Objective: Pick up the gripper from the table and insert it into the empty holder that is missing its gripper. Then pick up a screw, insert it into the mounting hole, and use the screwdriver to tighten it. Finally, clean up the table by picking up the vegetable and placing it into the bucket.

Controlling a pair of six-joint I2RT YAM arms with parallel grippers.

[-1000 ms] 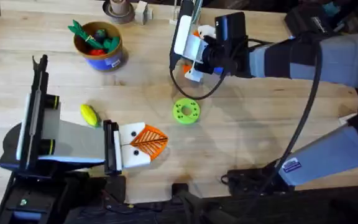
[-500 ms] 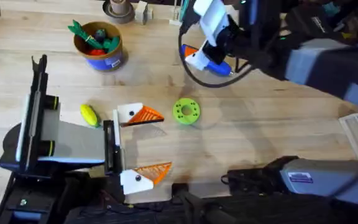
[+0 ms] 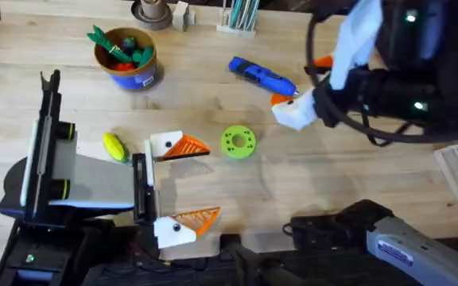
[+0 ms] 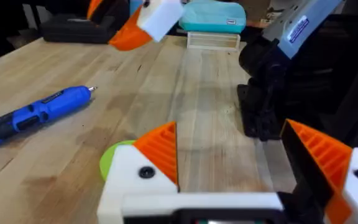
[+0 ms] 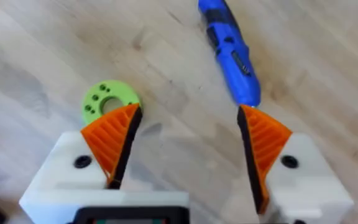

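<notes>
The blue screwdriver lies slanted on the table, just beside the right gripper, whose 2 fingers are spread apart and hold nothing.

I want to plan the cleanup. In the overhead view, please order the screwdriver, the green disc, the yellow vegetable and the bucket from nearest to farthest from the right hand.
1. The screwdriver, just beside the right hand, toward the table's far edge.
2. The green disc, mid-table, nearer the arms' bases.
3. The yellow vegetable, by the left arm.
4. The bucket, far-left corner.
</notes>
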